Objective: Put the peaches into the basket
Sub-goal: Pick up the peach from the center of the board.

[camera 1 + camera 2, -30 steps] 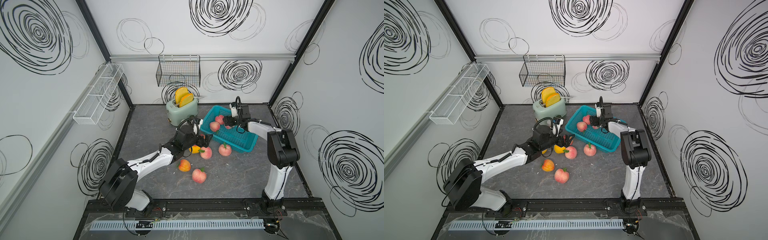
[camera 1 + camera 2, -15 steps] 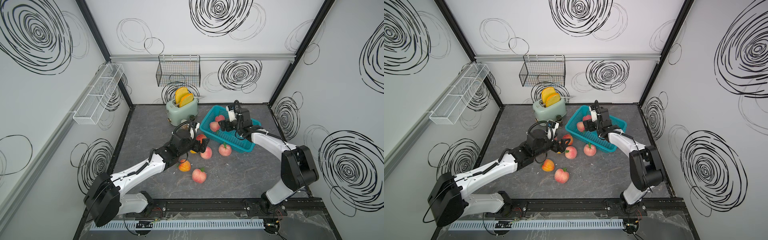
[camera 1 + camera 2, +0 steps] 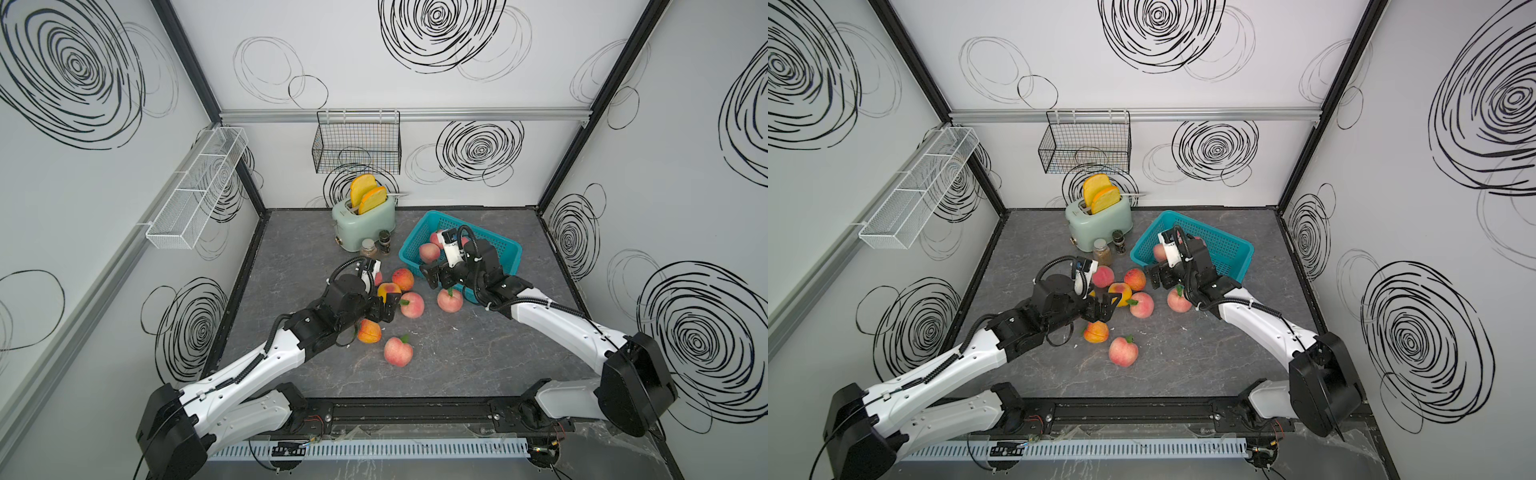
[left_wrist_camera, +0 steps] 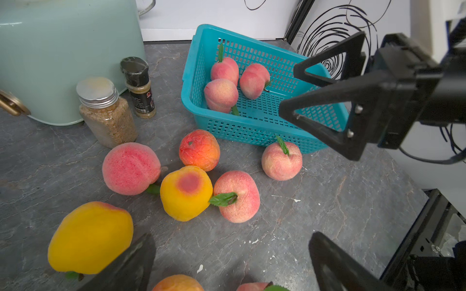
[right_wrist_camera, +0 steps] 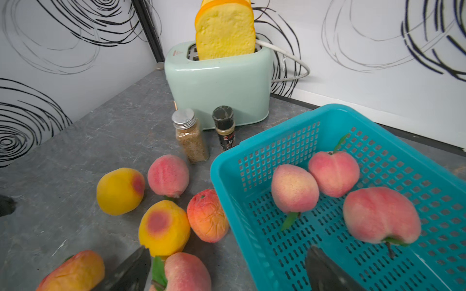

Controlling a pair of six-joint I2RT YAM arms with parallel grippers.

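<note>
Your left end effector [image 3: 384, 309] hangs with jaws apart, empty, over loose peaches [image 4: 186, 192] on the counter [image 3: 457, 353]. Your right end effector [image 3: 434, 276], likewise apart and empty, straddles the basket [image 5: 227, 176] wall, and three peaches lie inside.

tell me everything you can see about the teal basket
The basket is rectangular teal-blue plastic, its walls and floor perforated with small slots under a smooth rim. It stands upright on the grey table, angled, near the toaster but apart from it. Three pink peaches lie inside, bunched toward one end. The right gripper hangs open above the wall facing the loose fruit. A loose peach sits just outside that wall; contact is unclear.
</note>
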